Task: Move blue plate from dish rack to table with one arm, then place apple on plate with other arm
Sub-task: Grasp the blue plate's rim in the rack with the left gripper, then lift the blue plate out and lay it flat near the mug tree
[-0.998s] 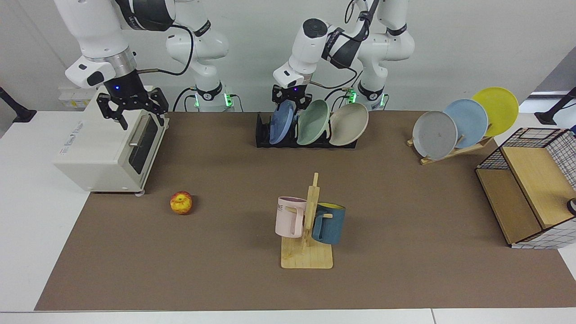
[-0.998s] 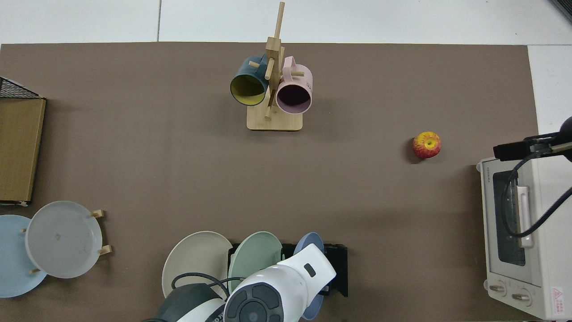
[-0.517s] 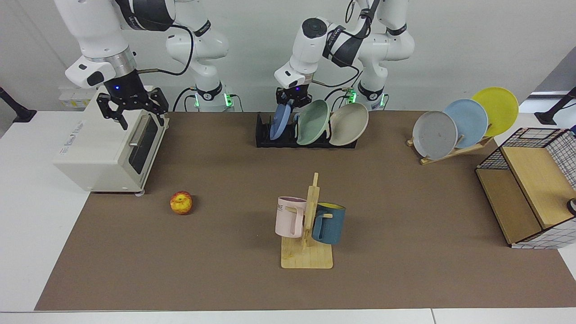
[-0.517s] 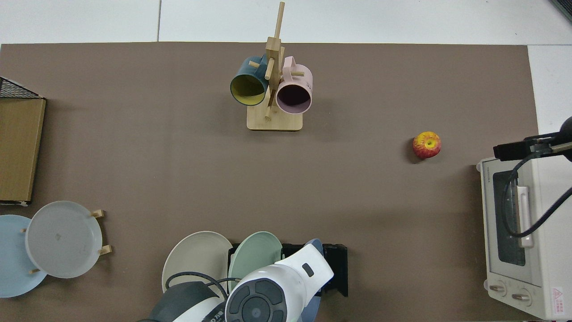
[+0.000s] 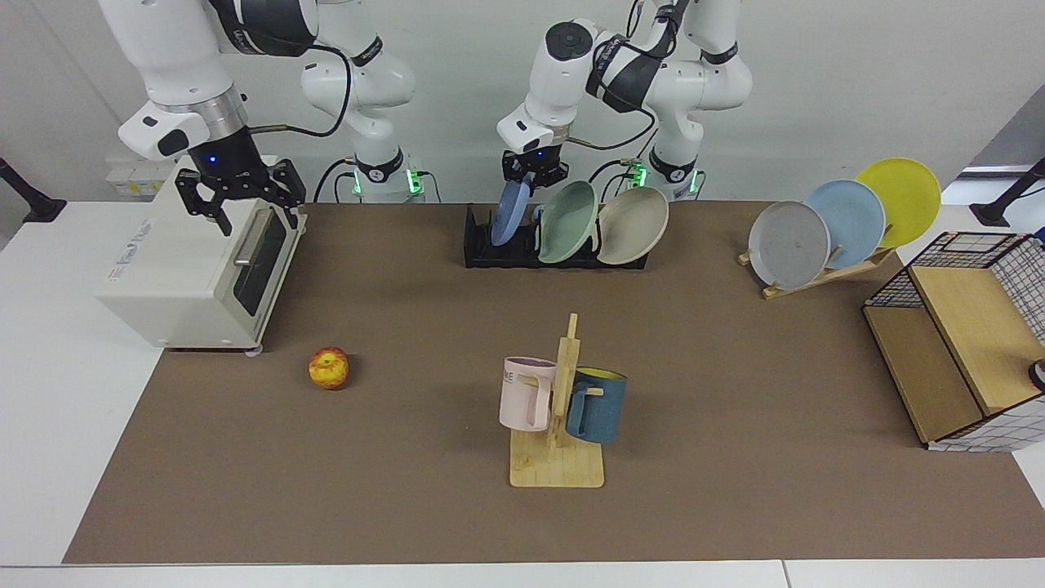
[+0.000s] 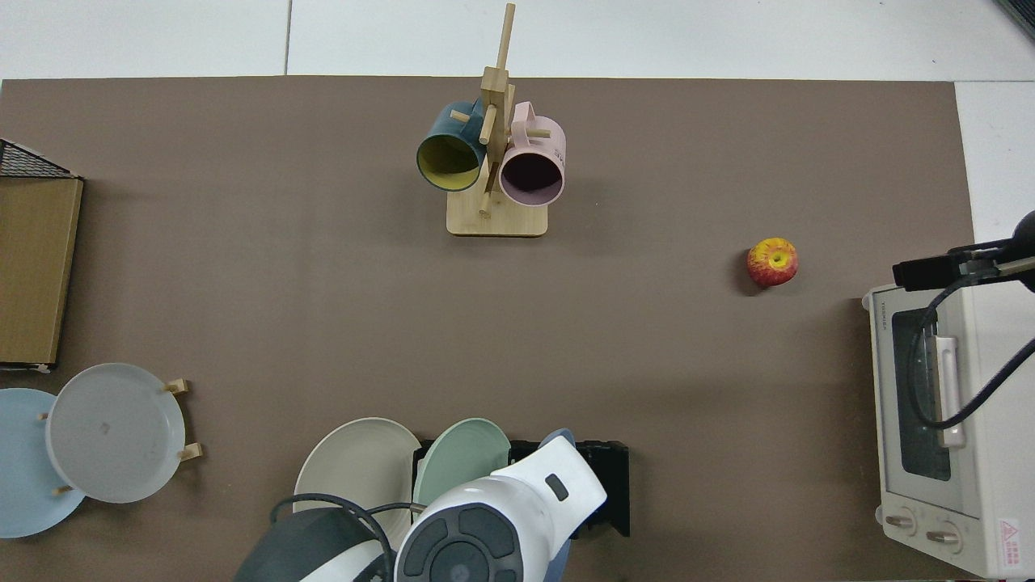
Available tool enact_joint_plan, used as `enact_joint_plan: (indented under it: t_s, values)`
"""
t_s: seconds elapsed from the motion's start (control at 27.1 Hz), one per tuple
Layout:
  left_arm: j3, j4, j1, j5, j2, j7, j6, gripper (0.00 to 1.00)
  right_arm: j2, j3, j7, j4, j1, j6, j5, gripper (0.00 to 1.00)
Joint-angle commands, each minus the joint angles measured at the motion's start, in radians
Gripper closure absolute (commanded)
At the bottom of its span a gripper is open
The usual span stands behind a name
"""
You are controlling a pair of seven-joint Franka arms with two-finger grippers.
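With left end effector [image 5: 533,174] clamped on the blue plate [image 5: 508,214] top rim above the dish rack [image 5: 482,249], plate looks rigid, light, slippery edge-held; right end effector [image 5: 242,198] open, waiting.

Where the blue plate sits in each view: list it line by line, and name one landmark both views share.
Facing view: the blue plate stands at the upper middle, at the left end of the dish rack, its top edge gripped by the left pincer.
Top view: only a sliver of its rim shows at the bottom centre, beside the arm's white housing.
Shared landmark: the sage-green plate next to it.
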Motion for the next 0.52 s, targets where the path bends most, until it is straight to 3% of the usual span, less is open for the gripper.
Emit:
enact_joint_plan:
  t_s: [0.0, 0.48]
  values:
    - [0.044, 0.025, 0.012, 0.030, -0.013, -0.002, -0.043, 1.00, -0.008, 0.005, -0.013, -0.005, -0.006, -0.001, -0.008, 0.01]
    - [0.248, 0.088, 0.011, 0.027, 0.105, 0.040, 0.032, 1.00, -0.008, 0.003, -0.013, -0.005, -0.006, -0.001, -0.008, 0.01]
